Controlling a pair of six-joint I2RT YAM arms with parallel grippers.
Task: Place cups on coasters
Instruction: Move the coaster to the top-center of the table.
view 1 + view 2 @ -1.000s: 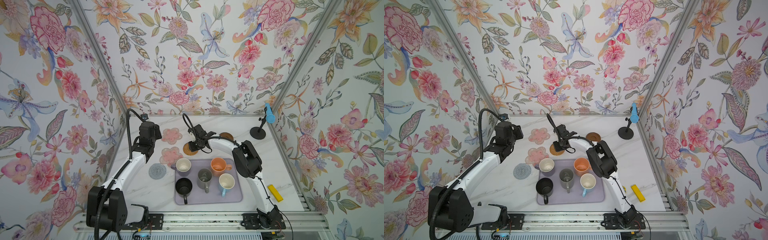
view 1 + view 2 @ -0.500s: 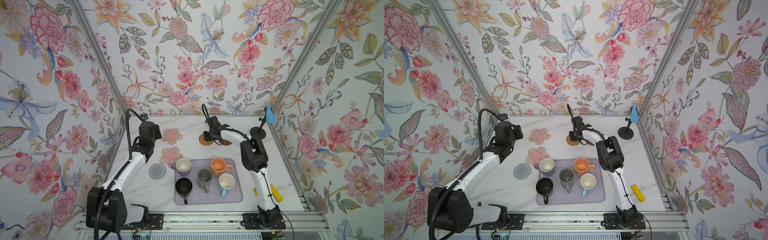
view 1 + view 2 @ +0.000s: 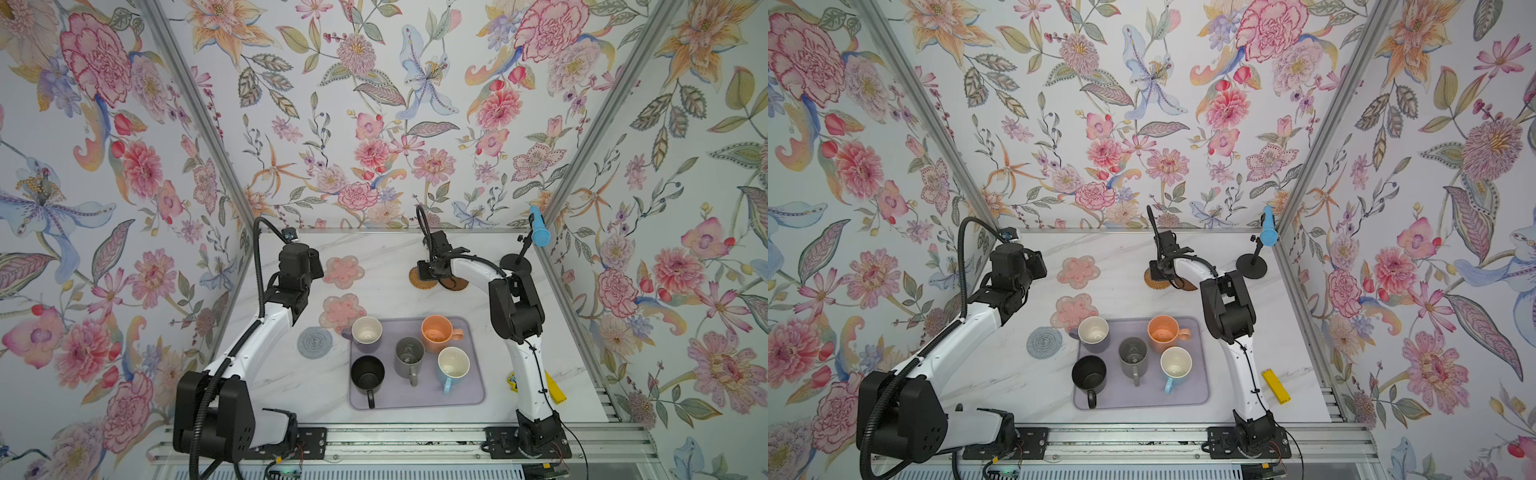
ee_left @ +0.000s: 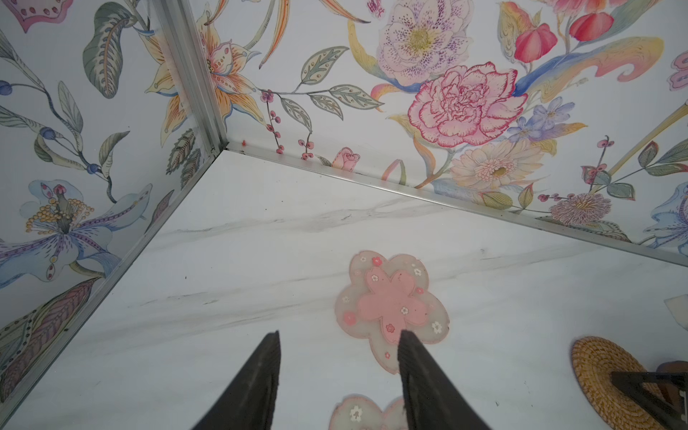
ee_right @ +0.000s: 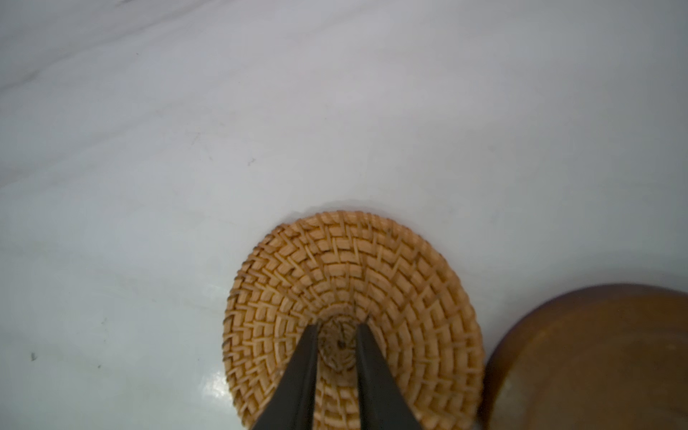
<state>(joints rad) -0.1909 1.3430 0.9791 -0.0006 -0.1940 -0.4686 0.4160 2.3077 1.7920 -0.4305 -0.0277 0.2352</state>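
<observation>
- Floral wallpaper closes off three sides of the white marble table (image 3: 386, 262).
- My right hand (image 5: 338, 327) is down on the round rattan coaster (image 5: 346, 268), with its fingers drawn almost together and their tips on the woven centre. I cannot tell whether they nip the weave or only press on it.
- That coaster lies at the far side of the table, touching or just beside the dark brown disc coaster (image 5: 595, 353).
- My left hand (image 4: 339, 335) hangs above the table with its fingers spread and nothing between them. It is near the farther pink flower coaster (image 3: 343, 272).
- The nearer pink flower coaster (image 3: 341, 309) and the grey-blue knitted coaster (image 3: 314, 341) lie bare, left of the lavender mat (image 3: 465, 399).
- All five mugs stand upright on that mat and none is on a coaster.
- The lavender mug (image 3: 366, 334) is at the mat's far left corner, just beside the nearer flower coaster.
- The peach-orange mug (image 3: 436, 332) is at the far right, and the grey mug (image 3: 409, 357) is in the middle.
- The black mug (image 3: 368, 374) is nearer me on the left, and the light blue mug (image 3: 453, 365) is on the right.
- A stand with a black round base (image 3: 514, 262) sits in the far right corner, and a yellow block (image 3: 1276, 386) lies by the right arm.
</observation>
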